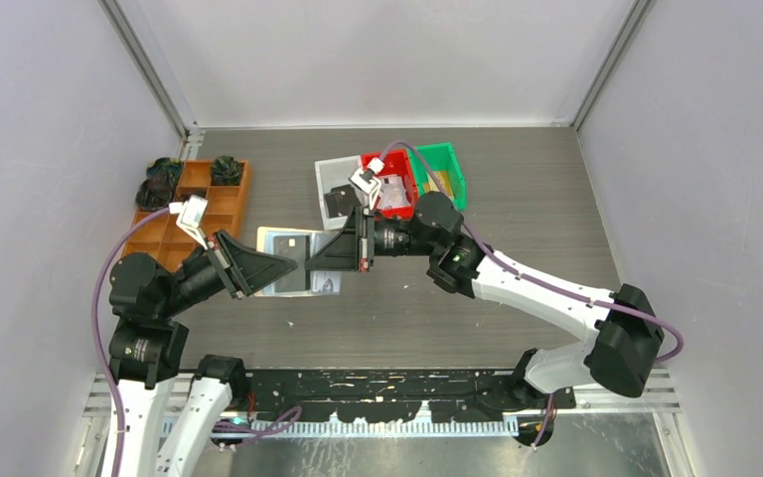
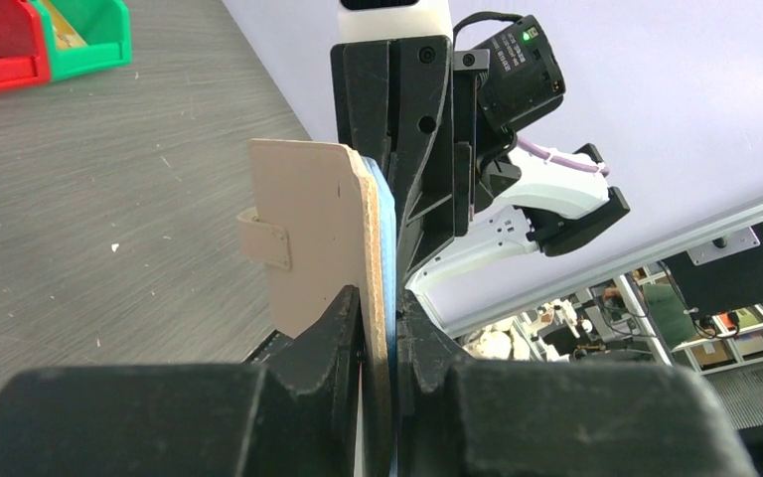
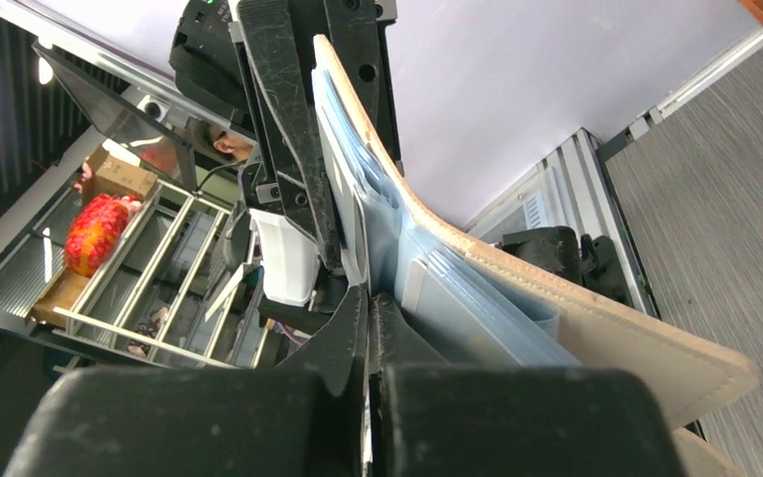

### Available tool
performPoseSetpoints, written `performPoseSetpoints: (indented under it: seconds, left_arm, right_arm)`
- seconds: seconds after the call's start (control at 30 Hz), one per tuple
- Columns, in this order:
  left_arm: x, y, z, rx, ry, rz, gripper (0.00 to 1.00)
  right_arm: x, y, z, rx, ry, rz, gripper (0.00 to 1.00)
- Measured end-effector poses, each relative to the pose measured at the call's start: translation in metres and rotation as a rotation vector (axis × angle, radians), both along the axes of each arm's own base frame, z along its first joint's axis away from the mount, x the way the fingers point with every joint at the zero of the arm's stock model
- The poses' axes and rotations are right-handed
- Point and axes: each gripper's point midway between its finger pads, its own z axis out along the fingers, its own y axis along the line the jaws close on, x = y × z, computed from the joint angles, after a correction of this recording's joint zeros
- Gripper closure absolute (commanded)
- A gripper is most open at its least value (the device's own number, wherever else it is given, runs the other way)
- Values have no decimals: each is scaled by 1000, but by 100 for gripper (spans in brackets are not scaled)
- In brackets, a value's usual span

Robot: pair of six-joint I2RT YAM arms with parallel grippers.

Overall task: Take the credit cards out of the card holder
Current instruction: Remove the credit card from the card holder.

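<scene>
The tan card holder (image 2: pixel 308 229) is held up off the table, edge-on, its snap tab pointing left. My left gripper (image 2: pixel 380 298) is shut on its cover and blue inner sleeves. In the right wrist view the card holder (image 3: pixel 596 338) lies open with its clear sleeves fanned out. My right gripper (image 3: pixel 368 293) is shut on a thin pale credit card (image 3: pixel 351 234) at the sleeves' edge. In the top view the left gripper (image 1: pixel 296 266) and right gripper (image 1: pixel 310 260) meet tip to tip, with the open holder showing beneath them.
An orange wooden compartment tray (image 1: pixel 194 204) with dark items stands at the back left. A white bin (image 1: pixel 343 184), a red bin (image 1: pixel 392 184) and a green bin (image 1: pixel 442 174) stand behind the grippers. Walls close in on three sides.
</scene>
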Motion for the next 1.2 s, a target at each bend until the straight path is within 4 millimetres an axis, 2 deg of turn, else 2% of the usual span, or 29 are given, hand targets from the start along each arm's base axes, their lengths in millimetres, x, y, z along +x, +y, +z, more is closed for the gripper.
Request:
performPoseSetpoints:
  seconds: [0.13,0.5,0.87,1.2]
  left_arm:
    - [-3,-1,1,-4,3,-12,85]
    - [-8,-4,4,-33,48,-43,86]
    - [-6,-4,4,-39,61,-33,79]
    - [1,-1,6,-46,59,10,82]
  right_arm:
    - [-3,-3,1,43,-14,-6,99]
    - [-12,-8,2,165,6,-21,99]
    - [-11,-10,0,205,17,-59,99]
    - [-9,-11,-6,188,28,-78,99]
